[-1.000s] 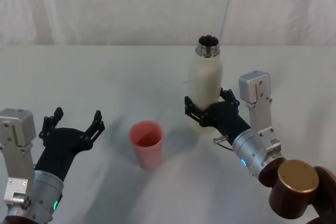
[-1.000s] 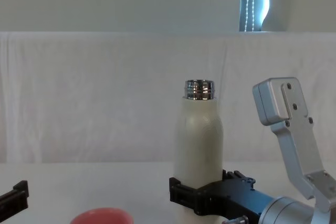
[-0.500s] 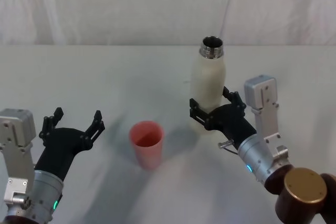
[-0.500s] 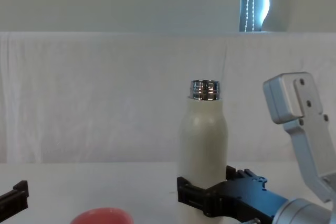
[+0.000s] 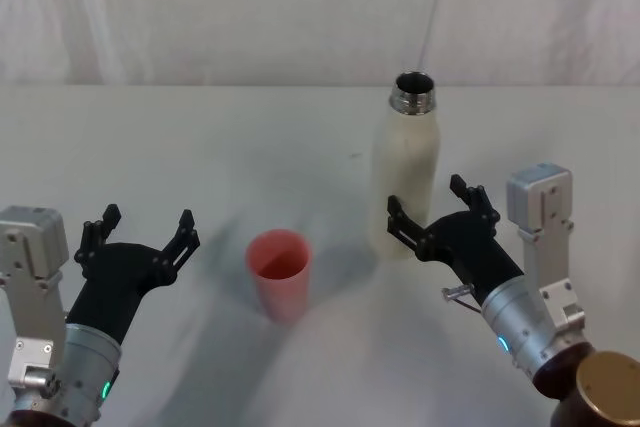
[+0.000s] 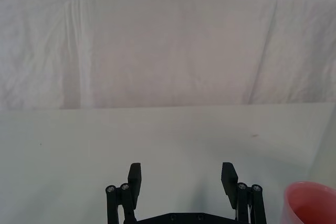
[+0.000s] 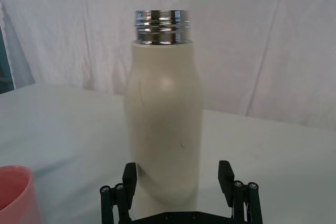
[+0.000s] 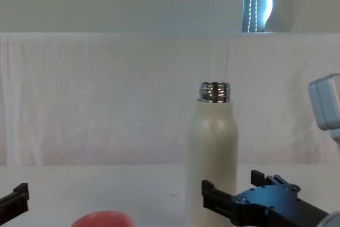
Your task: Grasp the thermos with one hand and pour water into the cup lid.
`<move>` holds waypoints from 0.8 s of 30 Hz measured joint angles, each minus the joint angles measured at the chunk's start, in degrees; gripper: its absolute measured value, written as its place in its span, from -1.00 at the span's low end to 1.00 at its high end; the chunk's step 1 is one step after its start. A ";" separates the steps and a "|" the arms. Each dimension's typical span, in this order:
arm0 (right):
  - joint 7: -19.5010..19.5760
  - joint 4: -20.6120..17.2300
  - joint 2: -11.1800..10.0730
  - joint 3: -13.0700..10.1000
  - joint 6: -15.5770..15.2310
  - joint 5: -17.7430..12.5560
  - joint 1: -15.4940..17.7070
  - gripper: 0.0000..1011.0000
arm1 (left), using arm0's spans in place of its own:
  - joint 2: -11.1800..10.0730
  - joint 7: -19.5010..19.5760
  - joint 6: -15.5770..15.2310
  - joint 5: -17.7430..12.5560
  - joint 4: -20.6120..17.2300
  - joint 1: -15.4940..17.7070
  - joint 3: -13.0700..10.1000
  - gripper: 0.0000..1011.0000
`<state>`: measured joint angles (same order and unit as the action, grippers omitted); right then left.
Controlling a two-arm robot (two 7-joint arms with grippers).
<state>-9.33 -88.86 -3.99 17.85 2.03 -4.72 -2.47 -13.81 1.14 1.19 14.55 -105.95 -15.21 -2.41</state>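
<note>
One thermos (image 5: 405, 177), one cup lid (image 5: 279, 273), two grippers on the white table (image 5: 200, 147) — that's the whole field. The thermos stands upright right of centre, its steel neck open at the top; the cup lid sits upright nearer and to its left, well apart from it.

Here's the change: a second ago the right gripper (image 5: 432, 217) was wrapped around the lower body of the thermos, and now it has pulled back toward the near right, fingers spread wide. In the right wrist view the two fingertips (image 7: 129, 174) stand on either side of the bottle's base, short of it and not touching. The thermos itself has slid to the right across the last second and stands free on the table. The cup lid hasn't budged.

The left gripper (image 5: 137, 232) is parked at the near left, fingers spread, holding nothing, just as before; the pink rim shows just off to its side in the left wrist view.

Open table lies between the cup lid and the thermos, and a broad bare stretch runs back to the draped white cloth (image 5: 250, 17) at the far edge.
</note>
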 joint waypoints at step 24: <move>5.79 -5.51 0.46 -3.58 4.89 5.05 9.23 0.98 | 0.00 0.00 0.00 0.00 0.00 0.00 0.00 0.98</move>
<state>-3.54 -94.37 -3.53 14.27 6.92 0.33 6.76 -13.80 1.14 1.19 14.55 -105.95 -15.21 -2.41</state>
